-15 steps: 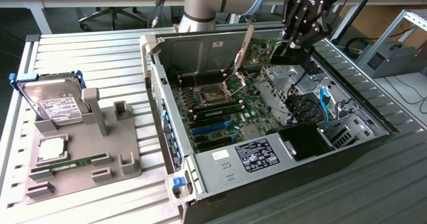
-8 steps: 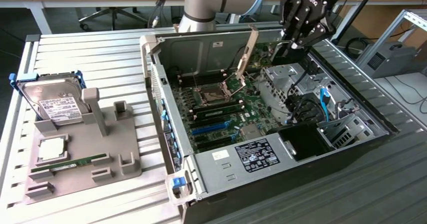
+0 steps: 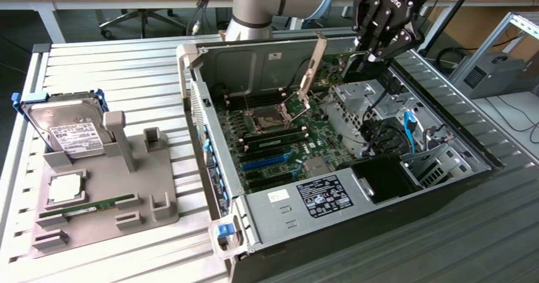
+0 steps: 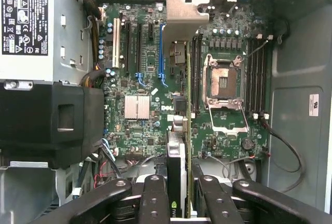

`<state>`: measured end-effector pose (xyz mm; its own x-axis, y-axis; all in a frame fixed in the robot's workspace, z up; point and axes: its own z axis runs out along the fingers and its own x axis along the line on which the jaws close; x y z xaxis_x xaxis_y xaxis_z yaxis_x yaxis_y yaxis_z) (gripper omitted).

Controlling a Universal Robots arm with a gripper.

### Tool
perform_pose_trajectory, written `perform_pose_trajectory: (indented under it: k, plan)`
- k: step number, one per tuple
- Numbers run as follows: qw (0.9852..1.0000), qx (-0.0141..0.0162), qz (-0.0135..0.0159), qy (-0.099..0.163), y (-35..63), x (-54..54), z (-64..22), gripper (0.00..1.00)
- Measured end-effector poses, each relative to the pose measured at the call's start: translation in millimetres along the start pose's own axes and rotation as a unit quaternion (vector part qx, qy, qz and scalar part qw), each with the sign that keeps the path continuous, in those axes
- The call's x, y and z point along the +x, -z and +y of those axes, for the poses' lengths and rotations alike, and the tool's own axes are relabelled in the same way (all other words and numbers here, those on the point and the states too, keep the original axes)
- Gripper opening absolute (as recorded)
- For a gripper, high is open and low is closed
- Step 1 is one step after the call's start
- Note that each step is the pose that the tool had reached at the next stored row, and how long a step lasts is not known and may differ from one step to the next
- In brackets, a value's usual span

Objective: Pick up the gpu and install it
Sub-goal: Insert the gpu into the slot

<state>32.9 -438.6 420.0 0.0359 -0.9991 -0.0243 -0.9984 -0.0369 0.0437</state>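
The computer case (image 3: pixel 252 232) lies open on top, so the way down to the CPU socket (image 3: pixel 274 115) is free from overhead. The socket's raised load plate (image 3: pixel 295 101) stands up from the board, and memory slots (image 4: pixel 257 73) run just beside the socket on both sides. Beyond the socket, toward the exterior view's lower edge, blue expansion slots (image 3: pixel 269 162) lie low and bare. Past them a labelled power supply (image 3: pixel 324 198) and a black shroud (image 3: pixel 387 179) rise as blocks. To the exterior view's right of the socket, drive bays (image 3: pixel 358 93) and blue cables (image 3: pixel 410 128) crowd the space. The gripper (image 4: pixel 181 182), clamped on the gpu (image 4: pixel 176 156), hangs over the board near the socket. How much clearance lies beneath the card is hard to judge.
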Motion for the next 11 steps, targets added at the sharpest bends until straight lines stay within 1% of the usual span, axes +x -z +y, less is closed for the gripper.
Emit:
perform_pose_trajectory:
  k: [2,3,4,7,11]
  plan:
    - [1.0,0.0018,0.0002,0.001,-0.2,-0.4,1.1,0.27]
    - [1.0,0.0038,0.0003,0.002,-0.3,-0.7,2.2,0.27]
    - [1.0,0.0045,0.0003,0.002,-0.5,-0.9,2.9,0.27]
    - [1.0,0.0052,0.0004,0.003,-0.8,-1.8,8.8,0.27]
    - [1.0,0.0053,0.0004,0.004,-1.1,-2.6,13.5,0.27]
